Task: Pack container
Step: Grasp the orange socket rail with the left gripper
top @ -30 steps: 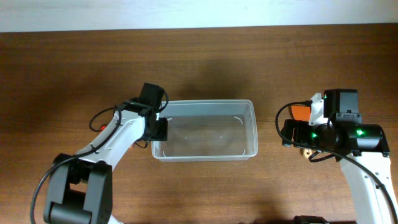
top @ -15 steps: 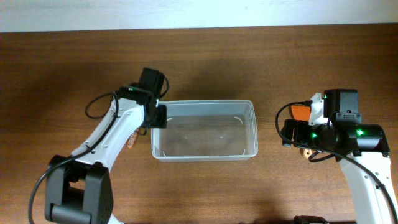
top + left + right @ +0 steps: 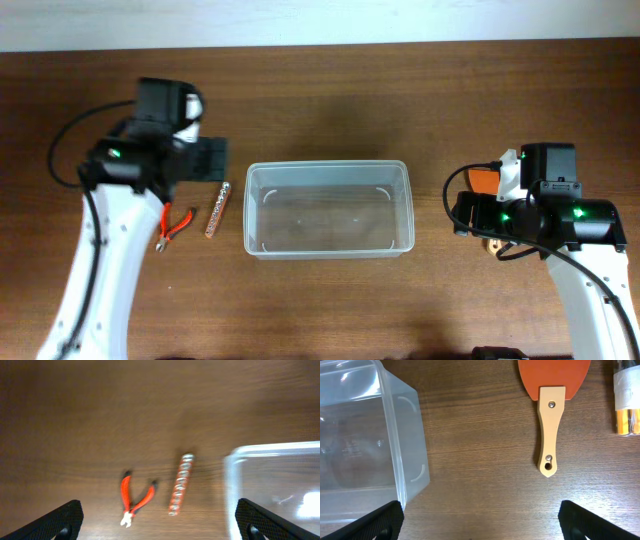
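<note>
The clear plastic container [image 3: 328,166] stands empty at the table's middle; its corner shows in the left wrist view [image 3: 272,451] and its end in the right wrist view [image 3: 390,420]. My left gripper [image 3: 207,160] is open and empty [image 3: 159,527], held above the table left of the container. Under it lie red-handled pliers [image 3: 135,500] and a thin silvery-orange roll [image 3: 180,485]. My right gripper [image 3: 480,522] is open and empty, to the right of the container. An orange scraper with a wooden handle [image 3: 551,420] lies ahead of it.
In the overhead view the pliers [image 3: 172,225] and the roll [image 3: 218,210] lie just left of the container. The scraper [image 3: 482,180] is partly under the right arm. A small packet with yellow pieces [image 3: 626,405] lies at the right edge.
My left arm has pulled back from the container's left end, up and to the left. The pliers and the roll now show. The right arm has not moved.
</note>
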{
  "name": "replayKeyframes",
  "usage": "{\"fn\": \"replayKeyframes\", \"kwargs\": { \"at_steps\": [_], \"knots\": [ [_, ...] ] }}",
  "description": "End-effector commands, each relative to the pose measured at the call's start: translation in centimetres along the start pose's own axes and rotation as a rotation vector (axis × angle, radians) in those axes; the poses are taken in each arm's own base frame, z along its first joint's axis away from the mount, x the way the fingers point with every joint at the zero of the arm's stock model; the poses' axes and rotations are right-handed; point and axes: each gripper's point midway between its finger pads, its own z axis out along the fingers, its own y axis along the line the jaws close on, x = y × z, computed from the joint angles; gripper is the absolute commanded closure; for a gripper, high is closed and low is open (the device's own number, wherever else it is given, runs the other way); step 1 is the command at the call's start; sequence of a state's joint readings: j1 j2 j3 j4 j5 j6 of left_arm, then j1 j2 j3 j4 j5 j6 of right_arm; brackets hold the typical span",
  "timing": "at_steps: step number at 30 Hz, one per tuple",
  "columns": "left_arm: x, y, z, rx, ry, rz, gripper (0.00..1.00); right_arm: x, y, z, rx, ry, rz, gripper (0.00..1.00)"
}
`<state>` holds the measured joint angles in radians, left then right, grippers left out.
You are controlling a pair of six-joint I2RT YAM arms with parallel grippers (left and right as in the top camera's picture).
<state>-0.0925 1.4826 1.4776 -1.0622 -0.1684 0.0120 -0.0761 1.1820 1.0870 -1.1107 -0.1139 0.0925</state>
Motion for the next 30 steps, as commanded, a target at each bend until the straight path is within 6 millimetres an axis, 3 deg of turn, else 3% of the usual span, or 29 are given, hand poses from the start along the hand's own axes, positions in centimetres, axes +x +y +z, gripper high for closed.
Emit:
{"fn": "replayKeyframes", "kwargs": {
  "at_steps": [1, 5, 12, 23, 30],
  "knots": [
    [1.6, 0.8, 4.2, 0.077, 0.123, 0.062, 0.01, -0.8, -0.2, -0.6, 0.012, -0.028, -0.009, 0.01],
    [3.0, 1.3, 7.7, 0.089, 0.225, 0.086, 0.01, -0.8, -0.2, -0.6, 0.012, -0.028, -0.009, 0.01],
    [5.1, -1.3, 12.2, 0.147, 0.353, 0.194, 0.01, -0.8, -0.2, -0.6, 0.012, -0.028, -0.009, 0.01],
    [8.0, -2.7, 16.4, 0.186, 0.48, 0.264, 0.01, -0.8, -0.2, -0.6, 0.012, -0.028, -0.009, 0.01],
    [8.8, -4.4, 17.6, 0.264, 0.502, 0.29, 0.01, -0.8, -0.2, -0.6, 0.012, -0.028, -0.009, 0.01]
  ]
}}
